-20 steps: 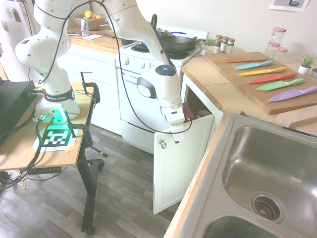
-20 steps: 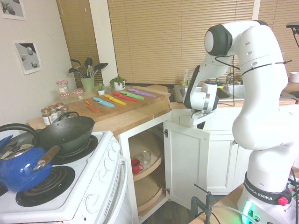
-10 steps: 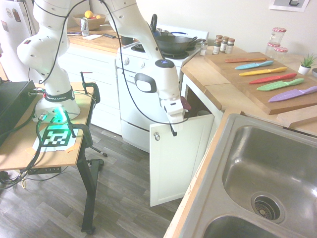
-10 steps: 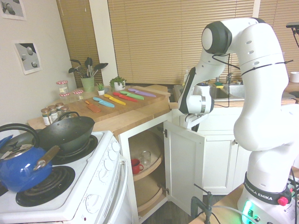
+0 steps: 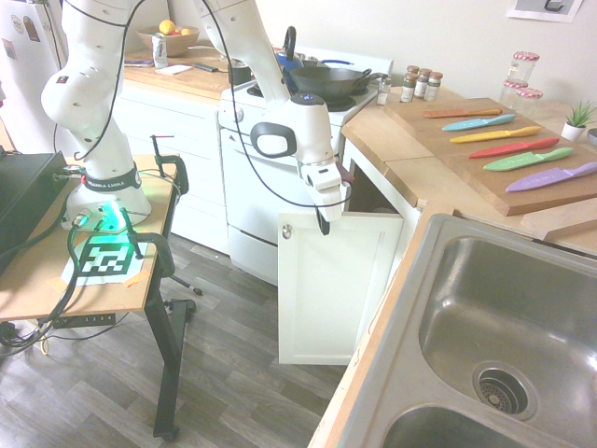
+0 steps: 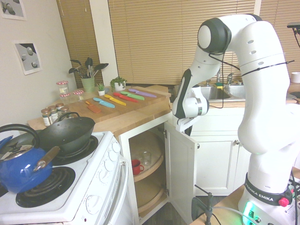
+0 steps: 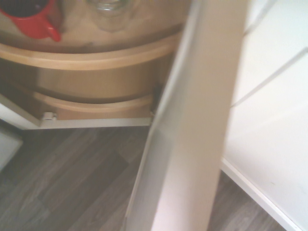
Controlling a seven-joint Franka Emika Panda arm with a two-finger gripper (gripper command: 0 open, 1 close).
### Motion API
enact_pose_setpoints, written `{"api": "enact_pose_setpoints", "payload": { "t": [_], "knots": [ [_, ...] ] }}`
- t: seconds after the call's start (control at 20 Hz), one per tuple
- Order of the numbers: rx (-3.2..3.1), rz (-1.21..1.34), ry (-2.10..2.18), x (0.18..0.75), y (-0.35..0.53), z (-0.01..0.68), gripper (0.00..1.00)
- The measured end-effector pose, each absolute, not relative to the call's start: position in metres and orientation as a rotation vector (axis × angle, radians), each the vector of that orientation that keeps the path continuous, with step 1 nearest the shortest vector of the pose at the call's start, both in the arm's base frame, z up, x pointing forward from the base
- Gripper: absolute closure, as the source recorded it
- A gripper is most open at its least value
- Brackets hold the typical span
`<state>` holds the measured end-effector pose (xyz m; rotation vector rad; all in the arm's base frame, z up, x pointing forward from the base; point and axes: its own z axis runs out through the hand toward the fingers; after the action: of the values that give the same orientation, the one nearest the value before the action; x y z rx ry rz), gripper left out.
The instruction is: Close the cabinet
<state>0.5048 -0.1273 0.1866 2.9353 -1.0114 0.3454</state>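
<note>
White panelling faces a kitchen oven (image 5: pixel 256 177) as a Franka arm lowers its closed gripper (image 5: pixel 324 224) to the top edge of the open cabinet door (image 5: pixel 338 289), right of the oven and just beside the door's round silver knob (image 5: pixel 286 231). Inside the corner cabinet (image 6: pixel 149 168), a red mug (image 6: pixel 137 166) sits left of a clear glass (image 6: pixel 146 158) on a curved wooden shelf (image 6: pixel 152 171), beneath the wooden tabletop (image 6: pixel 126 119).
</note>
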Motion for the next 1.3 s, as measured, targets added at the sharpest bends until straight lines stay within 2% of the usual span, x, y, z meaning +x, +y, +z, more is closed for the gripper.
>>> {"api": "enact_pose_setpoints", "payload": {
  "t": [0.8, 1.3],
  "knots": [
    [2.882, 0.316, -0.966, 0.541, -0.032, 0.195, 1.00],
    [2.831, 0.281, -0.961, 0.595, 0.018, 0.201, 1.00]
  ]
}}
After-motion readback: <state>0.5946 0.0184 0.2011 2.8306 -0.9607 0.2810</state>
